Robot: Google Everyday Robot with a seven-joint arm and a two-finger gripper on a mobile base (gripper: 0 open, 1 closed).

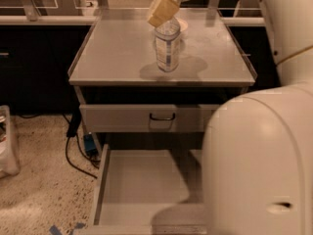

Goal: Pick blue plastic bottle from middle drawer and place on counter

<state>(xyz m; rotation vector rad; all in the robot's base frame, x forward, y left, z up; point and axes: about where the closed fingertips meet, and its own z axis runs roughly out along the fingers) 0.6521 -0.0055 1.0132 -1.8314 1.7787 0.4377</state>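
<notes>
Gripper (164, 10) looks clamped on the blue plastic bottle (167, 48) top, upright over the counter (112, 53) (middle drawer (142, 180) open below), so I'd set it down, let go gently, then lift straight up.

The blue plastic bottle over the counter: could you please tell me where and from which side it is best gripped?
Probably best to grip the blue plastic bottle across its upper body, just below the cap, coming down from above. It hangs upright over the counter, so its round sides offer opposite faces there. The gripper sits right at its top.
</notes>
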